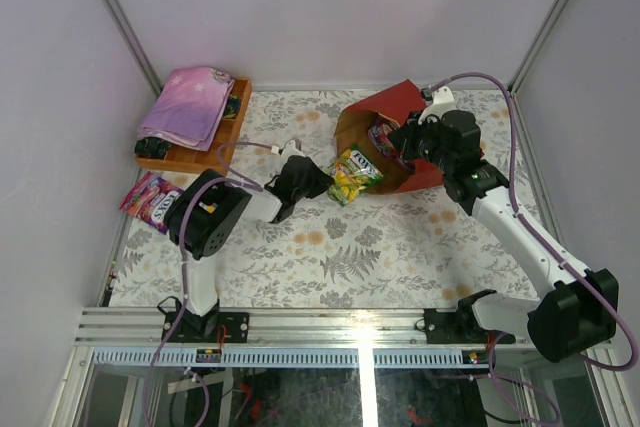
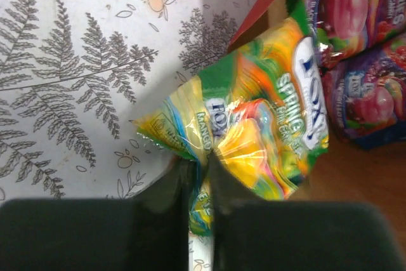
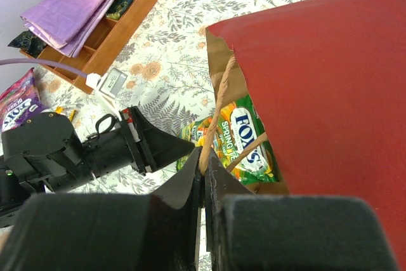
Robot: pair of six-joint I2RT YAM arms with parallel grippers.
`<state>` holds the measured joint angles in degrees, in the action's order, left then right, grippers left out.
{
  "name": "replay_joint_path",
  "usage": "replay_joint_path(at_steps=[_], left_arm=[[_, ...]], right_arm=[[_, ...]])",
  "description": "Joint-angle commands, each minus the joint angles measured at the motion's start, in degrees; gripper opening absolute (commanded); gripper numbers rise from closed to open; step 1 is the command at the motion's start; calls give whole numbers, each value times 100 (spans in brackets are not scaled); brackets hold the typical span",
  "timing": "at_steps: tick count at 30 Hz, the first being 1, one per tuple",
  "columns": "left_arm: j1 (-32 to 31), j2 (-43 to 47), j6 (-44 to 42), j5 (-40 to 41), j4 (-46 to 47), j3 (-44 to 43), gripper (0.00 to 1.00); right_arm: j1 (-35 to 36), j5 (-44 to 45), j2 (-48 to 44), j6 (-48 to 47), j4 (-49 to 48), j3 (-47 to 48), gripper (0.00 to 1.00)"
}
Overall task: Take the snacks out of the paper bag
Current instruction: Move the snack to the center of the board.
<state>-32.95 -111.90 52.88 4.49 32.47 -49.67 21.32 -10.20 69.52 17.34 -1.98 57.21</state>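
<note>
The red paper bag (image 1: 408, 107) lies on its side at the back right, its brown mouth facing left. My left gripper (image 1: 325, 182) is shut on the corner of a green-yellow snack packet (image 1: 356, 174) that sits half out of the mouth. In the left wrist view the gripper (image 2: 202, 176) pinches that packet (image 2: 266, 118); purple packets (image 2: 358, 17) lie deeper on the brown inside. My right gripper (image 3: 204, 157) is shut on the bag's twisted paper handle (image 3: 222, 93) beside the red bag wall (image 3: 330, 80), above the packet (image 3: 244, 134).
A wooden tray (image 1: 228, 135) with a folded pink-purple cloth (image 1: 190, 107) stands at the back left. A purple packet lies on the table in front of it. The floral tablecloth is walled on both sides and at the back.
</note>
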Motion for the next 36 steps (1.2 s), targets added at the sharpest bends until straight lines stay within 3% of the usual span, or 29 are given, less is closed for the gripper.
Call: replay_joint_path(at_steps=[1,13,17,24,32,36], left_arm=[[187,180,116,-339,127,318,0],[1249,3061,73,358,-439,2133,0],[1667,3592,153,709,-815,2387,0],[2422,3072,193,247,-874,1874,0],[2699,1804,858,-36,-349,1286,0],[2757,1201,1075,203,-955,481,0]], right_arm=[[-15,-123,-253,-43,-154,54,0],[-17,-328,-208,72,-271,85,0],[-15,-482,-150,203,-383,104,0],[-17,-545,-142,261,-366,161,0],[-23,-553,60,208,-254,292,0],[-16,-584,174,205,-255,334,0]])
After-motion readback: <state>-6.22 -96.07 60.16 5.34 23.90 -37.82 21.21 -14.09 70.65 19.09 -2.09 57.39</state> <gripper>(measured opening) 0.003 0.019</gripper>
